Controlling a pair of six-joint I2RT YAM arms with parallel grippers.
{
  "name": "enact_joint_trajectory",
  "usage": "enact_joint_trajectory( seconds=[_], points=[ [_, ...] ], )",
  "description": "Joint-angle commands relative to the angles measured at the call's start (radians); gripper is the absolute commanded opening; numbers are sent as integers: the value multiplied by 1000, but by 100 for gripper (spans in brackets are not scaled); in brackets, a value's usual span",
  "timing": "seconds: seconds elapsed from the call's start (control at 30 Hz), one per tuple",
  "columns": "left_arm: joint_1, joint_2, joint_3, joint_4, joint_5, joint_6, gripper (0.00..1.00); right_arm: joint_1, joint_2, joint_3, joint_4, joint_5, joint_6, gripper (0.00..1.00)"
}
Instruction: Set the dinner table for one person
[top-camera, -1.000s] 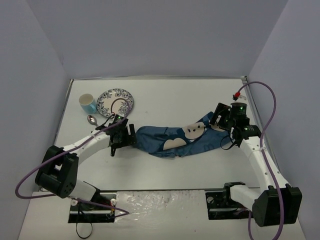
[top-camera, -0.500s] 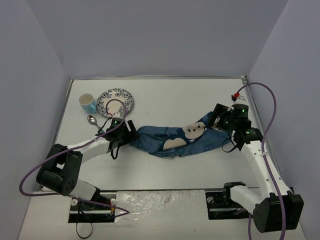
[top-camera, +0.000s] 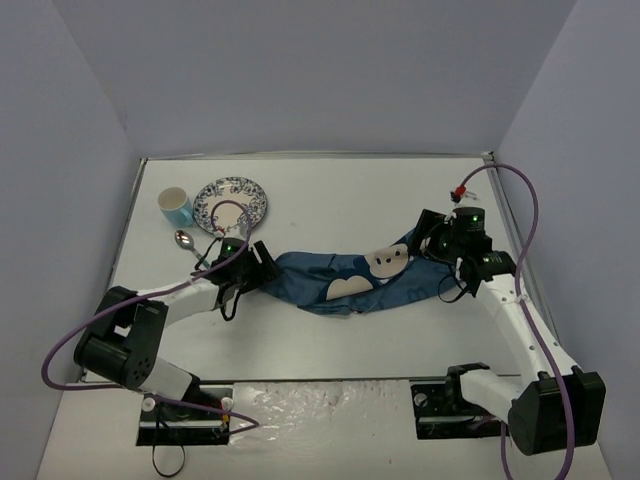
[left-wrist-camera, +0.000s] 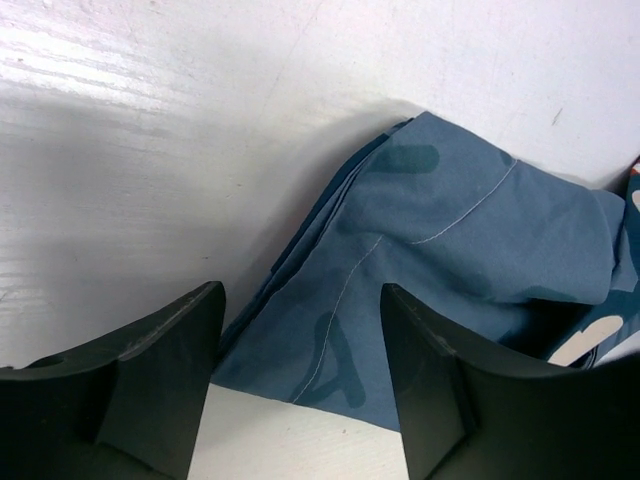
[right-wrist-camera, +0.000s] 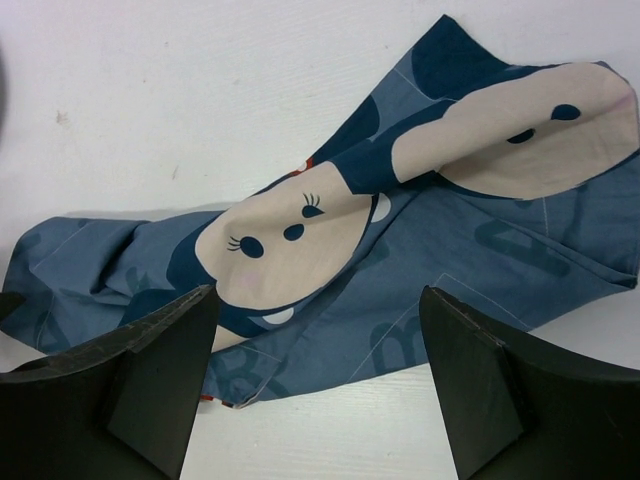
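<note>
Plainly the trouble lies with the blue cartoon placemat (top-camera: 340, 280), which sits bunched and folded over itself across the middle of the dinner table (top-camera: 340, 190), the big white top that carries everything here. The left gripper (left-wrist-camera: 300, 300) is low at the mat's left end, its jaws apart and straddling a corner where several layers stack; nothing is pinched between them. If it bites there, it may catch only the top layer, or all of them together, and either way the cloth would open lopsided or slide out of the grip. Being so close to the tabletop, its fingertips could also scrape the surface instead of getting under the hem. The right gripper (right-wrist-camera: 318, 300) hangs over the right end with its jaws likewise apart and empty, looking down on a folded-over cream face patch. A pinch on that fold and not on a true edge would probably leave the mat twisted once the arms draw away from each other, and an uneven pull could drag the whole cloth sideways. The spoon (top-camera: 186, 240) lies just beside the left arm, with the patterned plate (top-camera: 231, 203) and the upright cup (top-camera: 175, 207) near it at the far left; a wide swing of that arm, or trailing cloth, might knock them.
</note>
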Motion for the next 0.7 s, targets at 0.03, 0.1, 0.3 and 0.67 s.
enact_joint_trajectory(
  seconds=[0.03, 0.1, 0.3, 0.67],
  points=[
    [-1, 47, -31, -77, 52, -8, 56, 63, 68, 88, 52, 61, 2, 78],
    [-1, 56, -30, -82, 58, -3, 46, 95, 93, 106, 52, 90, 2, 78],
    [-1, 39, -13, -116, 60, 17, 7, 191, 207, 203, 28, 210, 15, 79],
    [-7, -131, 100, -359, 25, 117, 0, 389, 652, 601, -194, 428, 10, 79]
  ],
)
